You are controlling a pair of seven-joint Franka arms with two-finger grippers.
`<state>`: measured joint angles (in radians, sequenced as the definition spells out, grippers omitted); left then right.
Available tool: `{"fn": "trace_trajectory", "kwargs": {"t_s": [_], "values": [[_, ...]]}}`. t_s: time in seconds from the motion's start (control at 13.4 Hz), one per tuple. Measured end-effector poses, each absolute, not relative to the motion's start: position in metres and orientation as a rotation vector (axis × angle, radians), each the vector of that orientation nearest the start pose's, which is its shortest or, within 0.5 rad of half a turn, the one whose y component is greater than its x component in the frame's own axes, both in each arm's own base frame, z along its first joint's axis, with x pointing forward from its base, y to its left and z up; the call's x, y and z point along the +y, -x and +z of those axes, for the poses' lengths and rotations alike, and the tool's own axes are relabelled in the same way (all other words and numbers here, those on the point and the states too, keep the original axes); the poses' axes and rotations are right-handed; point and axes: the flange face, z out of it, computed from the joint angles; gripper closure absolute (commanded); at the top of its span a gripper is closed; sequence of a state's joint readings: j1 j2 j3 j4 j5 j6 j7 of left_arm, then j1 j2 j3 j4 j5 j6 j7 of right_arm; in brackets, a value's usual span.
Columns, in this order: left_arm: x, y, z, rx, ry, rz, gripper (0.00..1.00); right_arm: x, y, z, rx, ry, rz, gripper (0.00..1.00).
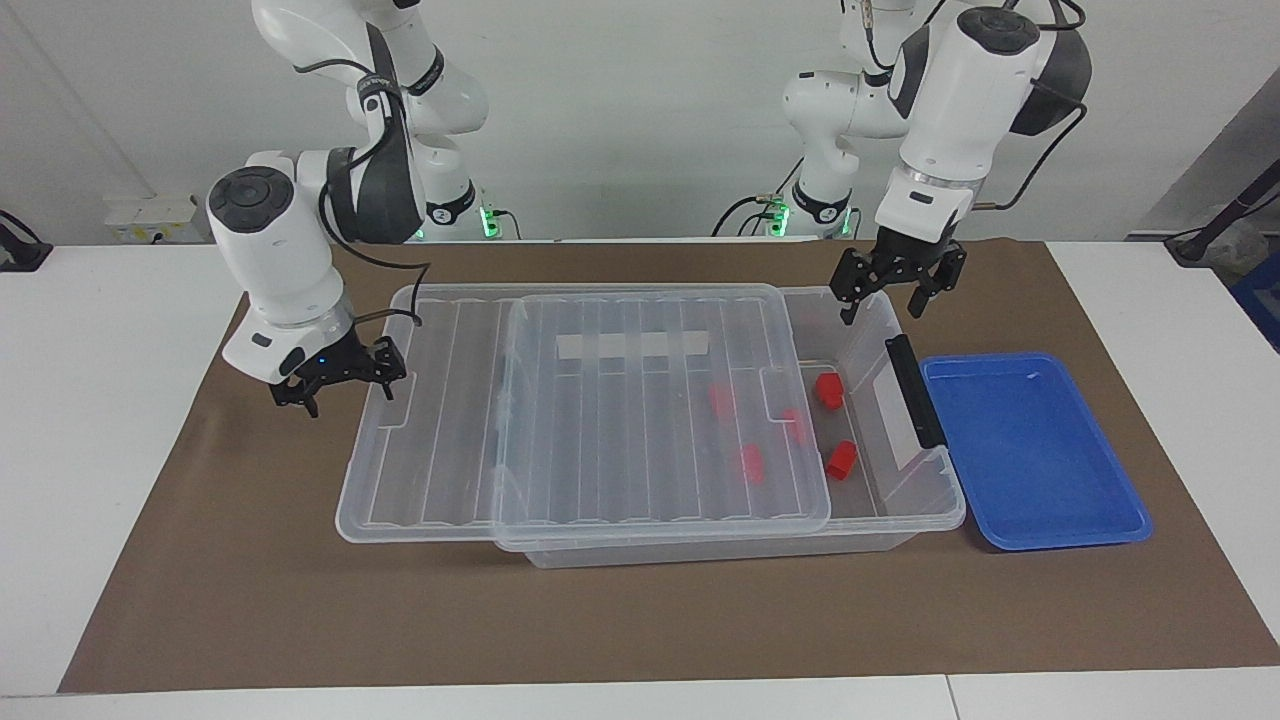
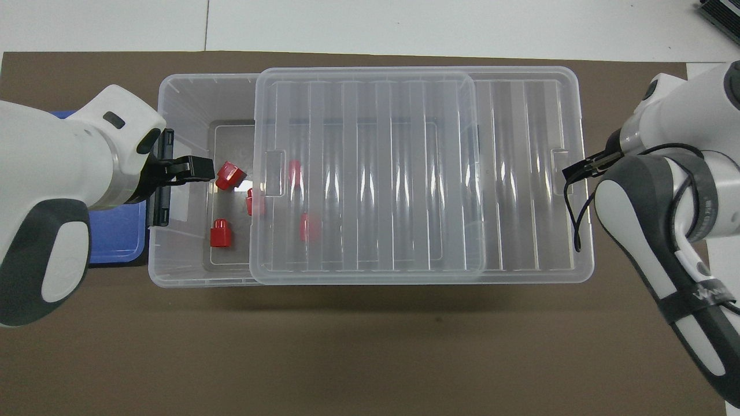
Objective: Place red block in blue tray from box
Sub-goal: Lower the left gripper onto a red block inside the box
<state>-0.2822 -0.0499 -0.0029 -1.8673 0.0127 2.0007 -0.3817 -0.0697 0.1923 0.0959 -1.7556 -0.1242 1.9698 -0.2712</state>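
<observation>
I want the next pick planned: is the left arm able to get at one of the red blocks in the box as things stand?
Probably yes. The lid is slid toward the right arm's end, leaving two red blocks uncovered at the latch end of the box; the open left gripper hangs over that end. The others lie under the lid.

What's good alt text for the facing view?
A clear box, its lid slid toward the right arm's end, exposes red blocks beside an empty blue tray. The open left gripper hovers over the exposed end; the open right gripper is moving by the lid's overhanging end.
</observation>
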Motion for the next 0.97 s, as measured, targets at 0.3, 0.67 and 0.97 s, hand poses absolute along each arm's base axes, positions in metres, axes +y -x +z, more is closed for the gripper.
{"fn": "trace_trajectory", "kwargs": {"t_s": [0.3, 0.67, 0.97], "values": [[-0.175, -0.566, 0.505, -0.253, 3.183, -0.318, 0.0, -0.019, -0.618, 0.458, -0.607, 3.183, -0.002, 0.0], [-0.209, -0.563, 0.436, -0.268, 3.147, -0.268, 0.0, -0.03, -0.618, 0.458, -0.63, 3.178, 0.002, 0.0], [-0.202, -0.557, 0.413, -0.283, 3.149, -0.277, 0.0, -0.037, -0.617, 0.458, -0.618, 3.181, 0.004, 0.0]]}}
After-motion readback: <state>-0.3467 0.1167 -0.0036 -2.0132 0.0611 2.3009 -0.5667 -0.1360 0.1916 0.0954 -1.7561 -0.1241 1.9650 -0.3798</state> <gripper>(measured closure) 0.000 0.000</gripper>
